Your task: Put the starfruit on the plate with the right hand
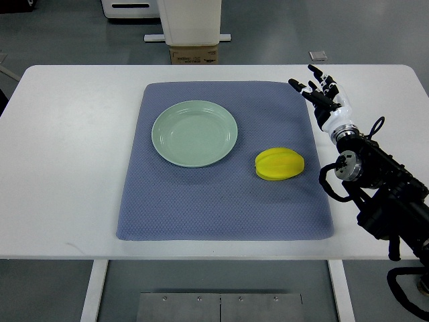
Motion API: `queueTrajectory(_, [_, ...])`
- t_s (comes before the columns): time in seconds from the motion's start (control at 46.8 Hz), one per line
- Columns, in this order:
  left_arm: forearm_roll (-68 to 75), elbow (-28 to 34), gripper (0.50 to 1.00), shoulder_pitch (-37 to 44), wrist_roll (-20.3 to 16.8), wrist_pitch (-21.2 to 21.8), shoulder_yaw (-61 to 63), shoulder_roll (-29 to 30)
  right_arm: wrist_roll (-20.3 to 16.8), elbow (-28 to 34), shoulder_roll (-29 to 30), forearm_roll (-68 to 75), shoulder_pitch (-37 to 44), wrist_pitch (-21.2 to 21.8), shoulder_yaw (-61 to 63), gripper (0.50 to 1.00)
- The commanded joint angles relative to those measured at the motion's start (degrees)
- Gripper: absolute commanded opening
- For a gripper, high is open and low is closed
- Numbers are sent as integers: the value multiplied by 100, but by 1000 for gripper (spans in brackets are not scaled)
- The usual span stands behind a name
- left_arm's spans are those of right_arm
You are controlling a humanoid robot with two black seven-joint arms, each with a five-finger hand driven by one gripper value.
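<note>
Inspection of the work area, largest item first. The white table (74,168) carries 1 blue-grey mat (221,208) laid across its middle, reaching close to the near edge. On the mat, toward its far-left corner, sits 1 pale green plate (194,133); it holds nothing. The starfruit (279,164) lies on the mat near its right edge, about halfway between far and near edges, to the right of the plate and clear of its rim.

Task status: in my judgement nothing is completed. The fruit is ungrasped and the plate is bare. Remaining: reach to the fruit, close on it, carry it left, set it on the plate.

My right hand (322,94) sits over the table just off the mat's far-right corner, beyond the fruit and well apart from it. My fingers (299,86) are spread and extended, pointing toward the far-left; they hold nothing and touch nothing I can see. My left hand does not show.
</note>
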Motion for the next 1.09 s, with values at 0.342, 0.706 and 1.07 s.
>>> queueTrajectory(0.342, [0,0,1000,-27,0,-24,-2,0,29,-7,-4,8,-1,-1,0,1000])
queueTrajectory(0.706, [0,0,1000,8,0,2,-2,0,29,-7,-13,0,17,-1,0,1000])
queueTrajectory(1.07, [0,0,1000,-1,0,2,-2,0,29,-7,-30,0,61,-9,0,1000])
